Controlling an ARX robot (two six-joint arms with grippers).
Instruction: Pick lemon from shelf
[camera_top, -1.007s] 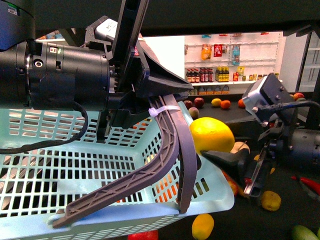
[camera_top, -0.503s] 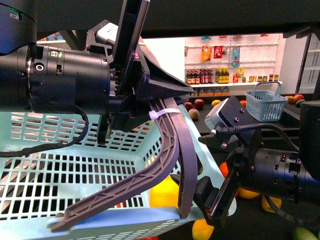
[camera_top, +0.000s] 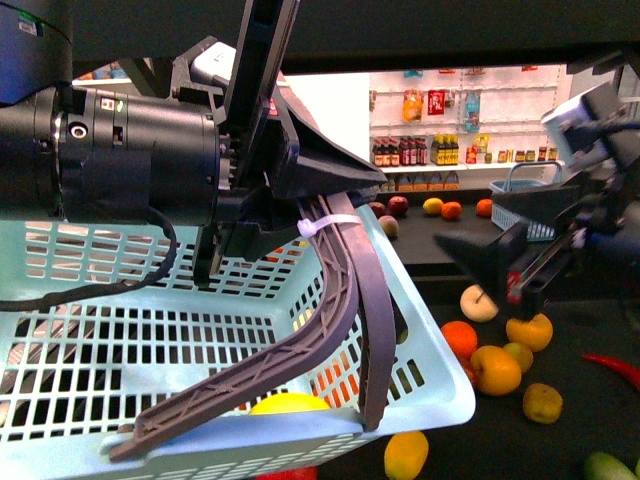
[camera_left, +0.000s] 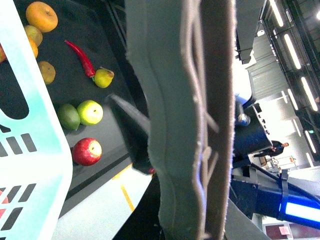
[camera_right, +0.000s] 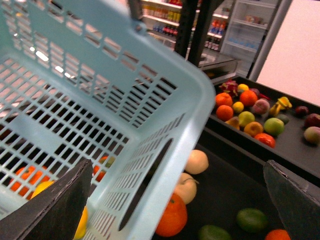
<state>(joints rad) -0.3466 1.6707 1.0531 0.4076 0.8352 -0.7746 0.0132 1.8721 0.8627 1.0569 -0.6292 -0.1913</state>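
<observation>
A yellow lemon (camera_top: 288, 403) lies inside the light blue basket (camera_top: 120, 330), low against its front wall. My left gripper (camera_top: 300, 215) is shut on the basket's grey handle (camera_top: 345, 300), which fills the left wrist view (camera_left: 185, 120). Off to the right of the basket, my right gripper (camera_top: 500, 268) hangs open above the shelf's black tray (camera_top: 470, 435), holding nothing. In the right wrist view its dark fingers (camera_right: 50, 205) stand wide apart beside the basket's wall (camera_right: 150, 130). A second yellow fruit (camera_top: 405, 452) rests on the tray under the basket's corner.
Oranges (camera_top: 495, 368), a pale apple (camera_top: 478, 303) and a red chili (camera_top: 615, 368) lie on the tray at right. A small blue basket (camera_top: 525, 205) stands behind. Green apples (camera_left: 80, 112) and a red apple (camera_left: 87, 151) lie nearby. More fruit (camera_right: 250, 117) fills an upper tray.
My right gripper carried the lemon over the basket rim, let it go and drew back to the right, open. The lemon now lies in the basket. The left arm stayed put.
</observation>
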